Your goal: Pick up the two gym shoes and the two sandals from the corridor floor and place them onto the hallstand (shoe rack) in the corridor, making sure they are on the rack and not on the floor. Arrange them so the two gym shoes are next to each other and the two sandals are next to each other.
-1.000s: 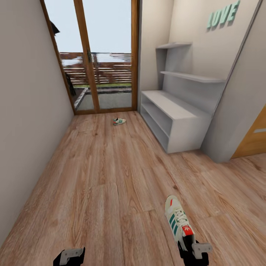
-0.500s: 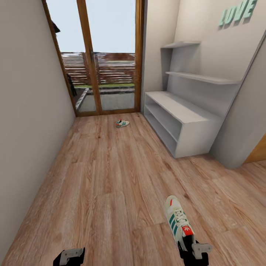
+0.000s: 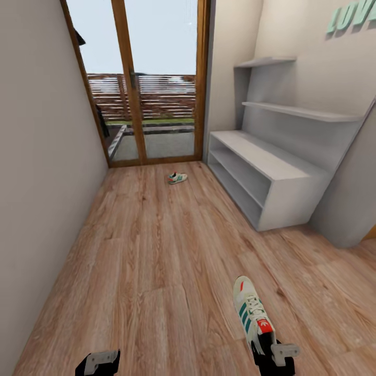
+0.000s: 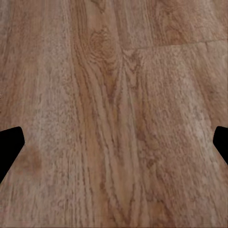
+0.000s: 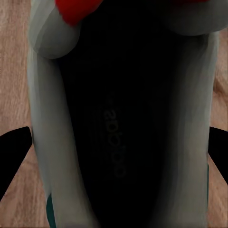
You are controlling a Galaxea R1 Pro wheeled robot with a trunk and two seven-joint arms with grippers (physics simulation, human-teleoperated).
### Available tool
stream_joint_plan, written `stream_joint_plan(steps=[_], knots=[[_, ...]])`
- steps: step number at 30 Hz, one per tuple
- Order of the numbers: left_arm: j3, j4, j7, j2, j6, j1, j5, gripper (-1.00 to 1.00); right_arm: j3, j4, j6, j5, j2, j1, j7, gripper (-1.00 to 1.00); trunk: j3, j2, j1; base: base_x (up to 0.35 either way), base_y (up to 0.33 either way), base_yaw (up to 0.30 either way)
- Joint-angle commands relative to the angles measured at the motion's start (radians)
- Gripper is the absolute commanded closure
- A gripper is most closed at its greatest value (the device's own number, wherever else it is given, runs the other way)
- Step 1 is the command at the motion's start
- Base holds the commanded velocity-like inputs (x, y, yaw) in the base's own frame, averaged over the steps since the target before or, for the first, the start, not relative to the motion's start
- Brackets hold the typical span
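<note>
Cream sneaker in the right tool, rack bare so far

Black fingers of the right tool (image 3: 272,356) clamp the heel of one gym shoe (image 3: 251,314), toe pointing ahead above the floor (image 3: 156,261); the right wrist view looks straight down into its dark insole (image 5: 118,133). The left tool (image 3: 98,362) hangs low with nothing in it, its fingers spread wide over bare planks (image 4: 114,114). Further out, the second gym shoe (image 3: 177,178) lies on the floor near the glass door (image 3: 151,83), just off the far end of the hallstand (image 3: 271,172), whose shelves and top look bare. By my reading, one shoe is lifted but not yet placed, the other is untouched, and the sandals are nowhere visible here, so nearly the whole task remains.
</note>
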Motion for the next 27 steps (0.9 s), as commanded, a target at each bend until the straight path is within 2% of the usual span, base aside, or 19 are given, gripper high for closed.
stream_joint_plan(steps=[1,27], knots=[[-0.001,0.001,-0.001,0.0,-0.003,-0.001,0.006,-1.0,0.0,0.0,-0.003,0.001,0.0,0.0,0.001,1.0,-0.001,0.0,0.0,0.305,0.135,0.0],[-0.001,0.001,-0.001,0.0,-0.003,-0.001,0.007,-1.0,0.0,0.001,-0.003,0.001,0.0,0.0,0.0,1.0,-0.001,0.0,0.0,0.314,0.116,0.0]])
